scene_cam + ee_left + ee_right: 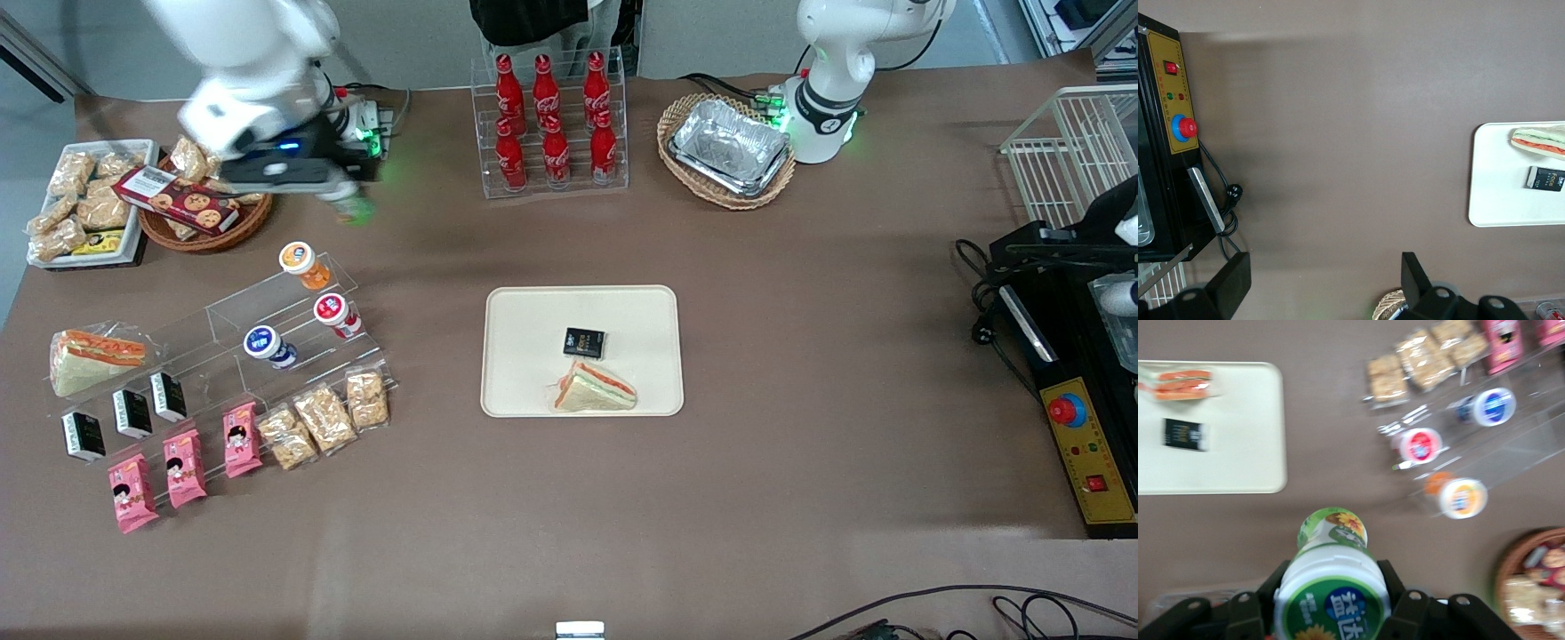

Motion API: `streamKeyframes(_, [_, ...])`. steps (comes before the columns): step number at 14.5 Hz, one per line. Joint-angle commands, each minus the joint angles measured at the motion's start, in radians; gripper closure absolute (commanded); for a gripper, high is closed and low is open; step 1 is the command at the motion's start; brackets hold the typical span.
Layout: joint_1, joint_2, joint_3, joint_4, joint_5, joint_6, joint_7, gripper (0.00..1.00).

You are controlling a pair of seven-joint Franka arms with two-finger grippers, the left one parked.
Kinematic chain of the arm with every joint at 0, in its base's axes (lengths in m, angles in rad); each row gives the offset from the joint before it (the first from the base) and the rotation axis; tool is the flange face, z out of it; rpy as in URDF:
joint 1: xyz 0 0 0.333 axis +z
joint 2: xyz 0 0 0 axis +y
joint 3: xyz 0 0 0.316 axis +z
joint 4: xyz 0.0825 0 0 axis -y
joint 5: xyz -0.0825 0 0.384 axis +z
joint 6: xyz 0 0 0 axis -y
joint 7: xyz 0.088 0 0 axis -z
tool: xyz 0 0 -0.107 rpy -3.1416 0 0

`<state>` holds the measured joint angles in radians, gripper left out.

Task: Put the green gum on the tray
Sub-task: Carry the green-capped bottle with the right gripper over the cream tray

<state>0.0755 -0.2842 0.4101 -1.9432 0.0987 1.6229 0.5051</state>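
Table: brown cloth, tray (516, 391) mid-table.
Gripper (351, 206): pinching green gum (1331, 577) aloft.
Left: carry toward tray (four o'clock), release.

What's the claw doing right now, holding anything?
Right arm's claw: closed on the green gum, raised above the table, farther from the front camera than the tray.
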Motion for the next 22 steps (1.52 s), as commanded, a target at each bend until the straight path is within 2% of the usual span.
streamKeyframes(1, [-0.008, 0.141, 0.192, 0.009, 0.021, 0.160, 0.249, 0.95])
streamKeyframes(3, [-0.003, 0.224, 0.284, -0.037, 0.013, 0.300, 0.294, 0.95])
streamKeyframes(5, [0.010, 0.291, 0.326, -0.126, 0.009, 0.496, 0.367, 0.95])
streamKeyframes(6, [0.045, 0.334, 0.328, -0.164, -0.017, 0.588, 0.406, 0.95])
streamKeyframes(7, [0.076, 0.394, 0.328, -0.172, -0.071, 0.638, 0.452, 0.95])
streamKeyframes(11, [0.125, 0.641, 0.326, -0.169, -0.451, 0.739, 0.744, 0.95])
streamKeyframes(12, [0.127, 0.689, 0.326, -0.169, -0.527, 0.774, 0.807, 0.95])
streamKeyframes(15, [0.129, 0.795, 0.303, -0.154, -0.690, 0.854, 0.920, 0.95])
streamKeyframes(16, [0.129, 0.813, 0.288, -0.145, -0.712, 0.867, 0.932, 0.95])
streamKeyframes(22, [0.129, 0.866, 0.246, -0.103, -0.715, 0.873, 0.928, 0.95])
